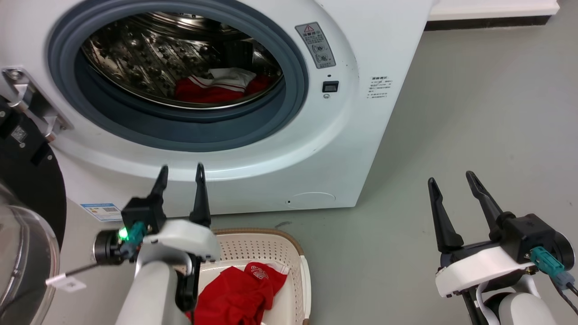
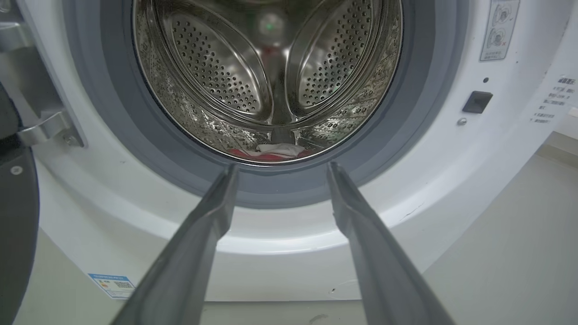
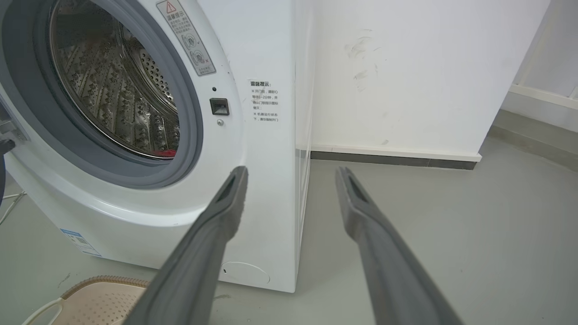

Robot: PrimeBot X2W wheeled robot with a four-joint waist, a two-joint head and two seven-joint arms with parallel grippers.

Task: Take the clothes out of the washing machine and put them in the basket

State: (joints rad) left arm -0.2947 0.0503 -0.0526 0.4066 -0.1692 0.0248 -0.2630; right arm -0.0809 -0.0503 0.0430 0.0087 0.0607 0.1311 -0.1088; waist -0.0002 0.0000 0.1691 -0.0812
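Left gripper (image 1: 181,169): jaws spread wide, empty, tips aimed at lower rim of washer (image 1: 370,149) opening, just short of it. Right gripper (image 1: 451,178): also spread, empty, off to side over floor (image 1: 474,113).

Red-and-white garment (image 1: 212,86) bunched at bottom of drum (image 1: 135,54), toward front. Second red garment (image 1: 239,293) lies in basket (image 1: 295,253).

Cloth soft, light, floppy; will drape, may drag on rubber lip. Pinch raised fold, perhaps white part on top, though left wrist view shows only a sliver.
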